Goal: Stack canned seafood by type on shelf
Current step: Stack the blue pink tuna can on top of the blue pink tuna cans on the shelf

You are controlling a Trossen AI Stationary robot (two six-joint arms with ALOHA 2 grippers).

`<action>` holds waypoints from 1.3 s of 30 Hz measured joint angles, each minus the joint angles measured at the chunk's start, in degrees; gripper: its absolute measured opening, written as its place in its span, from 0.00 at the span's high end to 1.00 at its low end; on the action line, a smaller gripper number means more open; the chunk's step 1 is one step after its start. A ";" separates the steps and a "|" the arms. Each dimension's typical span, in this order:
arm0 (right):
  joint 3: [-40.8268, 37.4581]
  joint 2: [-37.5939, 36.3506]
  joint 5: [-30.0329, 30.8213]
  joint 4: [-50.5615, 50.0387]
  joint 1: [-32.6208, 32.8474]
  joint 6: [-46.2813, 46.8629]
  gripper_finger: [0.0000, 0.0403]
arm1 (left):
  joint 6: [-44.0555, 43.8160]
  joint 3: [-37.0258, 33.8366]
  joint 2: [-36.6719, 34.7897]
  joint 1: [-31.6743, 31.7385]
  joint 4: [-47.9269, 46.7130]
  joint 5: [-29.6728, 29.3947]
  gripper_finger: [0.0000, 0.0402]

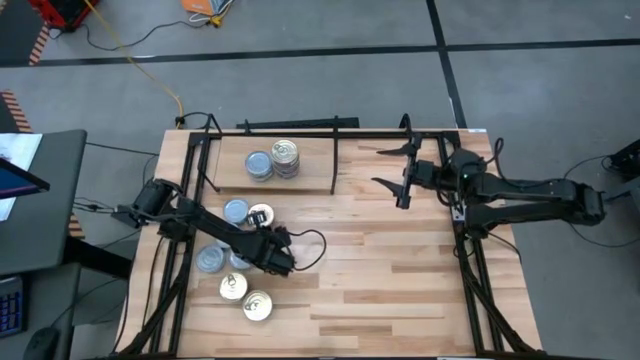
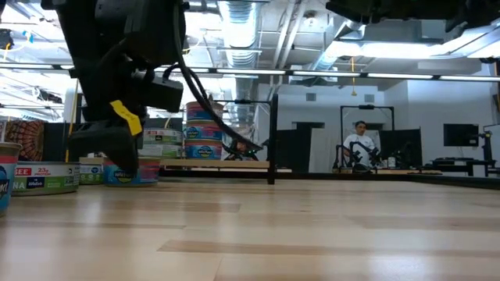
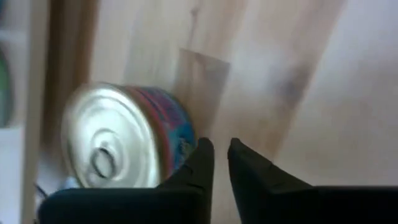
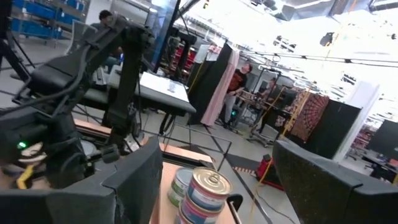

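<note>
On the butcher-block table (image 1: 400,280), loose tuna tins (image 1: 233,288), rigid, slick and light, need gripping across their rims; the left end effector (image 3: 221,155), fingers nearly together, hovers beside one.

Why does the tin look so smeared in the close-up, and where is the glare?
Left wrist view: the tin beside the left gripper is soft, apparently out of focus or motion-blurred. Low view: ceiling lights glare brightly. High view: even light and sharp.
</note>
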 joint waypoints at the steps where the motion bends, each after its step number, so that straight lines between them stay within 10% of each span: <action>1: 0.00 0.00 -0.26 -0.09 -0.28 0.00 0.18 | -0.43 -0.06 0.02 -0.02 0.34 0.71 0.92; 13: 0.00 0.04 -3.38 -0.71 -3.29 2.15 0.18 | -7.89 6.34 -0.26 0.12 -9.09 -4.13 0.97; 27: 0.00 0.04 -3.50 -1.41 -3.59 2.12 0.18 | -1.48 4.01 0.11 1.63 -9.69 -7.98 0.53; 39: 0.00 0.04 -3.50 -1.59 -3.63 2.00 0.18 | 1.59 -1.77 0.11 0.89 -2.59 -6.93 0.66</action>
